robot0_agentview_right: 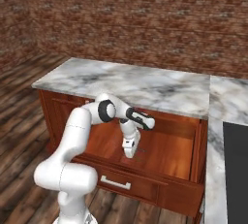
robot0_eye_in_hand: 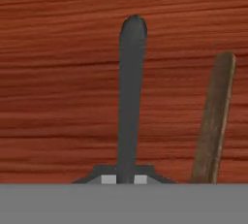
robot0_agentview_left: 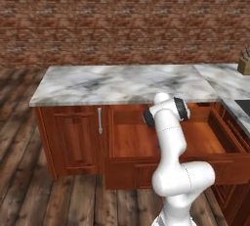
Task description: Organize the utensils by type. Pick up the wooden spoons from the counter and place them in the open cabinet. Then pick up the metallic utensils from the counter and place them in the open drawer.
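On the left stood a narrow door (robot0_agentview_left: 72, 137) with a silver bar handle (robot0_agentview_left: 99, 121), under the marble table (robot0_agentview_left: 122, 83). Next to it the open drawer (robot0_agentview_right: 160, 157) was pulled out wide. The white arm (robot0_agentview_right: 77, 136) reached down into it, and the tool (robot0_agentview_right: 129, 153) hung low over the wood floor of the drawer. The tool was clenched on the grey metal spoon (robot0_eye_in_hand: 130, 97). Just to the right of that spoon, a brown wooden handle (robot0_eye_in_hand: 212, 121) lay in the drawer.
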Motion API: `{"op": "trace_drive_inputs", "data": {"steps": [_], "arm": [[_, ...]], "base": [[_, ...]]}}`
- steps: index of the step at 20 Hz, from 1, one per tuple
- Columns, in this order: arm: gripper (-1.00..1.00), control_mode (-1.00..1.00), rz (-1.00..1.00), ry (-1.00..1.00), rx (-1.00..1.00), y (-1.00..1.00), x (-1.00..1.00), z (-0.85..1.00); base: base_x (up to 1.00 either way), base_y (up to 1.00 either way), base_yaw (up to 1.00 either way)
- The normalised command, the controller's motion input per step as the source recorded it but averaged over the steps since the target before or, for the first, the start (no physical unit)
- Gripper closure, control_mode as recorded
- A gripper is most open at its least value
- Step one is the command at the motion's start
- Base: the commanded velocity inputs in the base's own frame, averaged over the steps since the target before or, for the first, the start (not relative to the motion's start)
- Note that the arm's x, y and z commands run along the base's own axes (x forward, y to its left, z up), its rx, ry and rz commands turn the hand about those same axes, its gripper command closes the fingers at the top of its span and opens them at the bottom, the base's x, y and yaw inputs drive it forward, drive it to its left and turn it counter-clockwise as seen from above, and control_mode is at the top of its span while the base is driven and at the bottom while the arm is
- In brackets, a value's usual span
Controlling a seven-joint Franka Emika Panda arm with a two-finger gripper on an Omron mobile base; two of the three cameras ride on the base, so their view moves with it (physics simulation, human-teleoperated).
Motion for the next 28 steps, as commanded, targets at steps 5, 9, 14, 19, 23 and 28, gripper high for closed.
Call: {"op": "trace_drive_inputs", "data": {"steps": [5, 9, 14, 19, 23, 28], "arm": [[-1.0, -1.0, 0.22, 0.25, 0.12, -1.0, 0.75, 0.0], [-1.0, -1.0, 0.23, 0.16, 0.13, -0.98, 0.15, 0.01], [-1.0, -1.0, 0.26, 0.12, 0.18, -0.99, 0.06, 0.37], [-1.0, -1.0, 0.29, 0.08, 0.19, -0.99, 0.0, 0.8], [-1.0, -1.0, 0.28, 0.01, 0.14, -0.72, 0.0, 1.0], [-1.0, -1.0, 0.23, 0.0, 0.01, -0.16, -0.12, 1.0]], "base": [[0.0, 0.0, 0.0], [0.0, 0.0, 0.0], [0.0, 0.0, 0.0], [0.0, 0.0, 0.0], [0.0, 0.0, 0.0], [0.0, 0.0, 0.0]]}}
